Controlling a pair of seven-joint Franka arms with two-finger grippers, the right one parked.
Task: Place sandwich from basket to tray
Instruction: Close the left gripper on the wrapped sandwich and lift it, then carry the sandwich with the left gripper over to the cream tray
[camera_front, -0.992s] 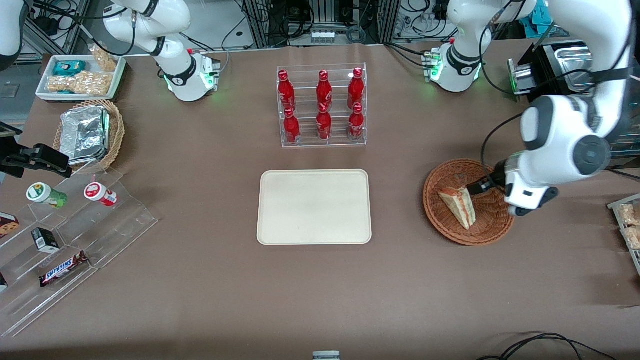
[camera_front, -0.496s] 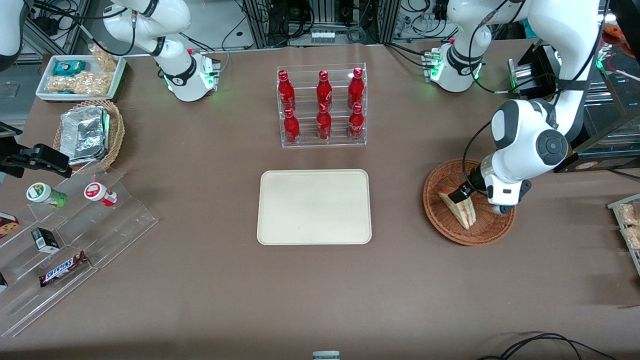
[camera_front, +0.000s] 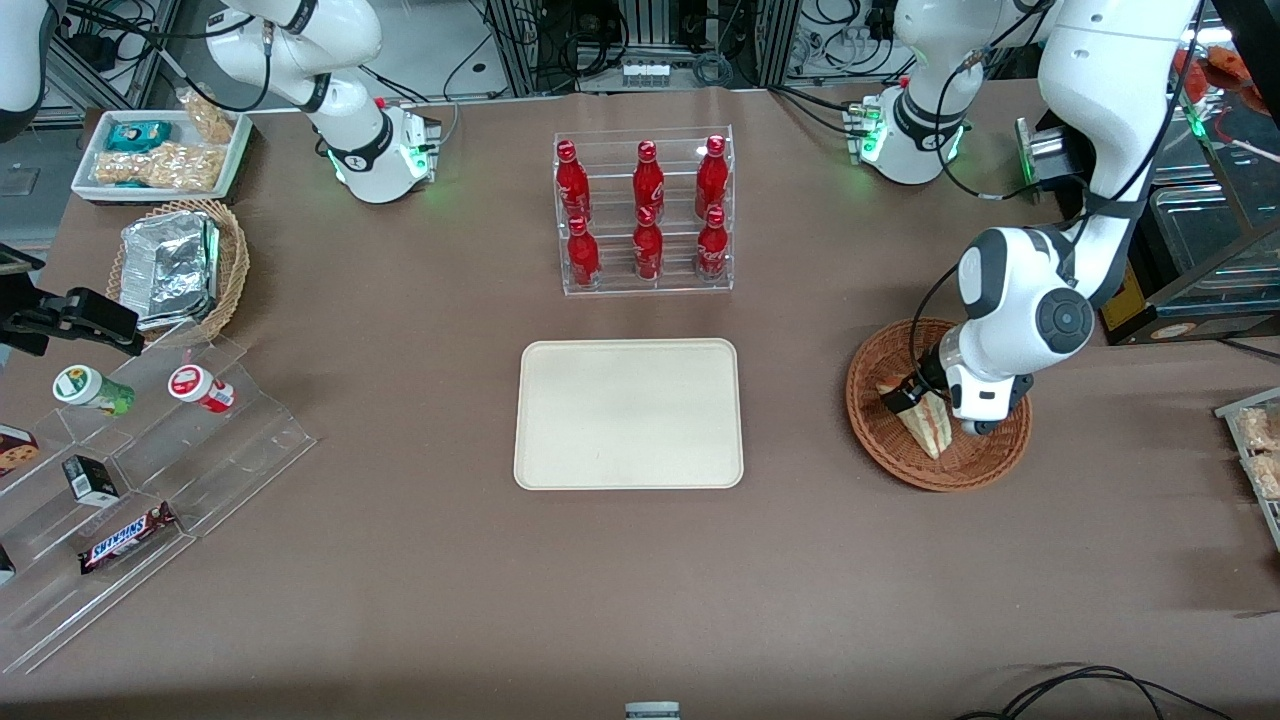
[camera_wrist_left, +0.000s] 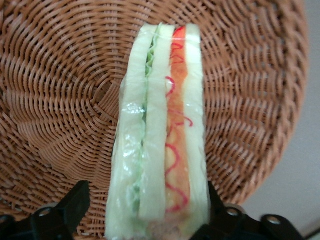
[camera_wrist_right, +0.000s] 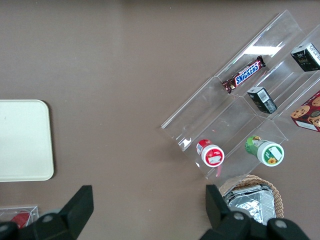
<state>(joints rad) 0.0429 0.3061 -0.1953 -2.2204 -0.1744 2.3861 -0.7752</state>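
The sandwich (camera_front: 932, 428), a clear-wrapped white bread wedge with orange-red and pale green filling, lies in the round reddish-brown wicker basket (camera_front: 880, 445) toward the working arm's end of the table. My left gripper (camera_front: 912, 393) is low in the basket, open, with its black fingers on either side of the sandwich's wide end. In the left wrist view the sandwich (camera_wrist_left: 160, 135) fills the space between the fingers (camera_wrist_left: 75, 202); one finger stands a little apart from it, the other is against the wrap. The cream tray (camera_front: 628, 413) lies bare at mid-table, beside the basket.
A clear rack of red bottles (camera_front: 645, 212) stands farther from the front camera than the tray. Toward the parked arm's end are a tan basket with a foil container (camera_front: 172, 268), a white snack tray (camera_front: 160, 152) and clear steps with snacks (camera_front: 140, 470).
My left arm has lowered over the basket. The gripper has moved along the sandwich's wide end and now straddles it. The sandwich has not moved.
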